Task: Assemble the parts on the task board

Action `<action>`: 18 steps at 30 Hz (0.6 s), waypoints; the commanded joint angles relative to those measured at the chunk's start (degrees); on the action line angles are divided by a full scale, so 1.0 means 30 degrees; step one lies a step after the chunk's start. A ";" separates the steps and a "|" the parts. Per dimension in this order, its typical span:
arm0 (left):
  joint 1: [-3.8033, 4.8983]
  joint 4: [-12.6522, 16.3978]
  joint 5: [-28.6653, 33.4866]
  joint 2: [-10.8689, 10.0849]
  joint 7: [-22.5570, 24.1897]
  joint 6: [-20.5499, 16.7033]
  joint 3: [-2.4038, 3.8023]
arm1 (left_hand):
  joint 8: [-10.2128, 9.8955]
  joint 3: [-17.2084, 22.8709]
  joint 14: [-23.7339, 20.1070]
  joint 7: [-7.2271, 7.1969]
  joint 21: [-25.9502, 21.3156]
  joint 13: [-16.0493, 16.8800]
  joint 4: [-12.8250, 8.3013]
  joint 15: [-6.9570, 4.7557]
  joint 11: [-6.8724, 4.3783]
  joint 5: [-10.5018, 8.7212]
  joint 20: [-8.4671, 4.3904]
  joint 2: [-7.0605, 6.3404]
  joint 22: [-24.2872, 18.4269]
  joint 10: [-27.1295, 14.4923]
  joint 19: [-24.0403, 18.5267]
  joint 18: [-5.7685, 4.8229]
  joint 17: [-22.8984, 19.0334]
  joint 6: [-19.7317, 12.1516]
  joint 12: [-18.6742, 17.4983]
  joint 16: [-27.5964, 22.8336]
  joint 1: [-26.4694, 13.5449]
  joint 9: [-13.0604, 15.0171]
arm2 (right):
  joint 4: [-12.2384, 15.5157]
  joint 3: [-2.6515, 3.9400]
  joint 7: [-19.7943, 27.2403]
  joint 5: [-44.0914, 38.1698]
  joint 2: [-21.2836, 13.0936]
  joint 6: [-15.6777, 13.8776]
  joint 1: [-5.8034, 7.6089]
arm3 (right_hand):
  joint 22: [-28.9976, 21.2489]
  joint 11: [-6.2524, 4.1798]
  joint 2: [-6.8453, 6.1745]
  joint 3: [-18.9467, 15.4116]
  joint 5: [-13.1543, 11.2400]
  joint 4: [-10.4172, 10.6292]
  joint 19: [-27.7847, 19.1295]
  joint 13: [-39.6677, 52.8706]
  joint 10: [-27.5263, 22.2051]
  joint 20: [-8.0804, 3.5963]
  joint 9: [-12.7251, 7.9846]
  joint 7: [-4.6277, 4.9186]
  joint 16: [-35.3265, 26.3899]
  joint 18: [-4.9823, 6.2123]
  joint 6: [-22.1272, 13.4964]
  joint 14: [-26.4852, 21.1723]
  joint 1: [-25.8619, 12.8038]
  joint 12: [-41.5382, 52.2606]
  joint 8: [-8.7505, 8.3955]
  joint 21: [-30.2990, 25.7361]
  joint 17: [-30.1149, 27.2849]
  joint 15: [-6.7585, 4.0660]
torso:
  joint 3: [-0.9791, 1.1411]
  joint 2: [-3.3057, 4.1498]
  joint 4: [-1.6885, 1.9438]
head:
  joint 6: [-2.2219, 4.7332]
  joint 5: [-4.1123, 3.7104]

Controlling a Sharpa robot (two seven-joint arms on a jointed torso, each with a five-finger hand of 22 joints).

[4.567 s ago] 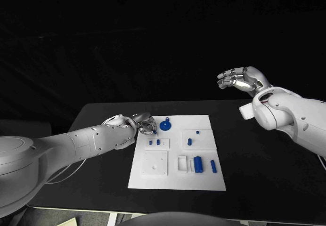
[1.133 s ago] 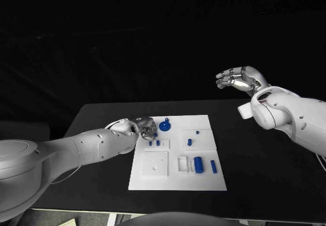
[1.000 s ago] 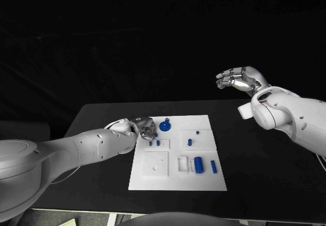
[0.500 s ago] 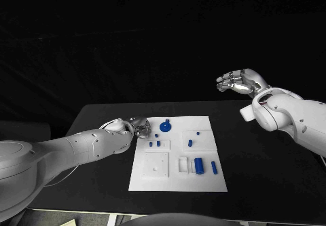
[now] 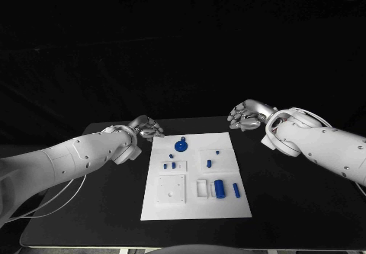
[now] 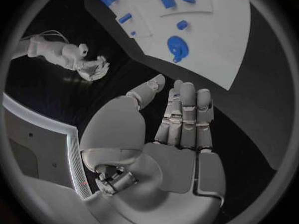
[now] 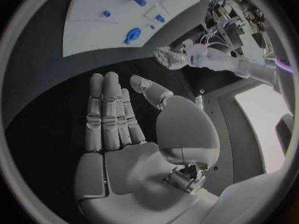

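Head view gives you the flat white rectangular task board [image 5: 196, 209] mid-table, carrying small blue parts: a round knobbed piece [image 5: 181, 145] near its far edge, a cylinder [image 5: 219, 188] nearer. Left hand [image 5: 147, 127] and right hand [image 5: 245, 116] hover empty, fingers bent and side by side.

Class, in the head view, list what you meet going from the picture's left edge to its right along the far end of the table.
left hand → round blue part on the task board → right hand
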 commanded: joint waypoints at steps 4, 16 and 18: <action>0.0708 0.1875 0.6645 -0.0796 0.2382 0.0237 0.0012 | 0.0365 -0.0412 -0.0369 0.0016 -0.0609 -0.0056 -0.0027 0.0047 0.0091 -0.0060 -0.0707 -0.0107 -0.0281 -0.0208 -0.0383 0.0016 -0.0414 -0.0246 0.0107 -0.0948 -0.0352 -0.0083 | -0.0470 -0.0282 -0.1659 -0.6247 0.0664 0.0949 -0.0534 | 0.1727 -0.0216 -0.0261 -0.0004 -0.0585 0.0012 0.2197 0.0071 0.0803 -0.1313 0.0033 -0.0103 0.3614 0.0404 0.0301 0.0920 0.0166 -0.0988 0.0049 0.2487 0.2666 -0.0284 | 0.0039 -0.0089 0.0116 | 0.0002 -0.0251; 0.1612 0.4316 1.1869 -0.1642 0.3945 0.0955 0.0007 | 0.1125 -0.0637 -0.1797 0.0025 -0.3157 -0.0324 -0.0229 0.1057 0.0500 -0.0039 0.0187 0.0099 -0.1474 -0.0584 -0.1987 -0.0715 -0.2175 -0.0553 0.0059 -0.5586 -0.0700 -0.0371 | -0.1140 -0.0472 -0.2654 -0.8230 0.1596 0.0753 -0.1209 | 0.3321 -0.0085 -0.0482 0.0565 -0.1099 0.0079 0.2781 0.0087 0.1119 -0.1828 0.0025 -0.0012 0.6304 0.0404 0.0162 0.0493 -0.0050 -0.2332 -0.0179 0.4274 0.4115 -0.0164 | -0.0069 -0.0329 0.0279 | 0.0094 -0.0380; 0.1744 0.4680 1.2215 -0.1699 0.4134 0.1041 0.0007 | 0.1238 -0.0666 -0.2109 0.0059 -0.3666 -0.0528 -0.0296 0.1457 0.0614 -0.0039 0.0569 0.0117 -0.1676 -0.0842 -0.2387 -0.0752 -0.2511 -0.0681 0.0034 -0.6779 -0.0756 -0.0455 | -0.1217 -0.0500 -0.2934 -0.8535 0.1814 0.0794 -0.1368 | 0.3381 -0.0005 -0.0587 0.0582 -0.1261 0.0098 0.2825 0.0019 0.0935 -0.1853 0.0005 0.0035 0.6427 0.0404 0.0045 0.0469 -0.0104 -0.2571 -0.0246 0.4336 0.4105 -0.0088 | -0.0090 -0.0357 0.0288 | 0.0120 -0.0485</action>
